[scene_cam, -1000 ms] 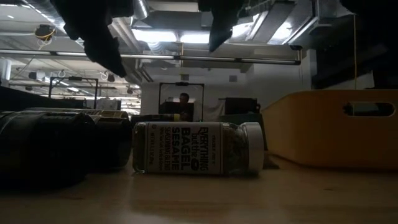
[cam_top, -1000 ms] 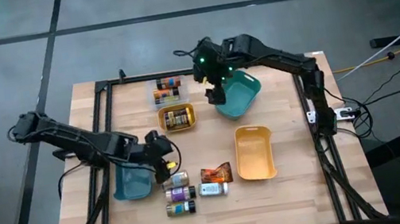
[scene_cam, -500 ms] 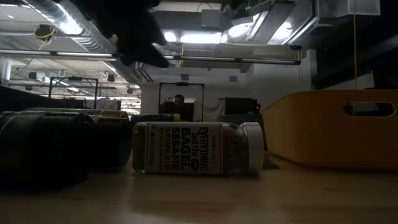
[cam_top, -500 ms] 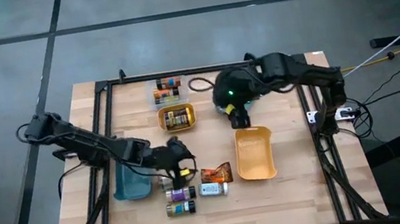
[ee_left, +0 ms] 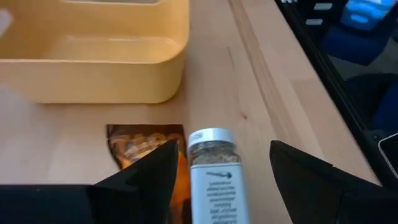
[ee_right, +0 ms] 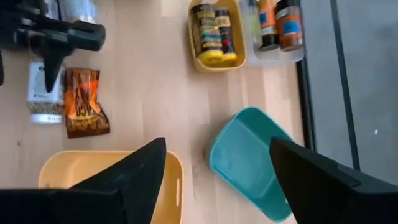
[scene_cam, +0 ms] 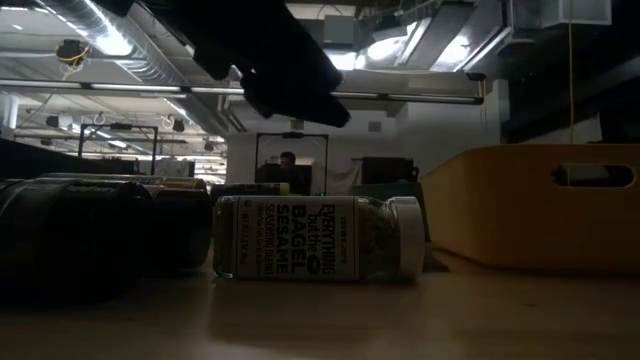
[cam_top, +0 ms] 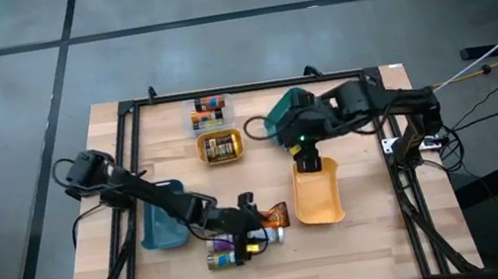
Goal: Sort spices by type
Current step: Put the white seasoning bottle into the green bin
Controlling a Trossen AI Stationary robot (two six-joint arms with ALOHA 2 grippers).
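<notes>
In the left wrist view my open left gripper (ee_left: 224,149) has a finger on either side of a lying jar with a white cap (ee_left: 212,169). The orange-brown packet (ee_left: 145,145) lies flat beside that jar. The low view shows the same jar (scene_cam: 316,237) on its side on the table, with the left gripper (scene_cam: 275,55) well above it. More jars lie near it (cam_top: 226,258). My right gripper (cam_top: 308,161) is open and empty over the far end of the large yellow tray (cam_top: 321,206). The teal tray (ee_right: 247,163) is beside it.
A small yellow tray (cam_top: 219,147) and a clear tray (cam_top: 208,113) toward the far edge each hold several jars. A blue tray (cam_top: 162,226) sits at the near left. Dark jars (scene_cam: 90,235) lie left of the white-capped jar. Bare wood shows along the near edge.
My left gripper has swept from the blue tray toward the table's right and now hangs over the white-capped jar and the packet. My right gripper has moved from the teal tray's left side toward the near edge, to the large yellow tray's far end.
</notes>
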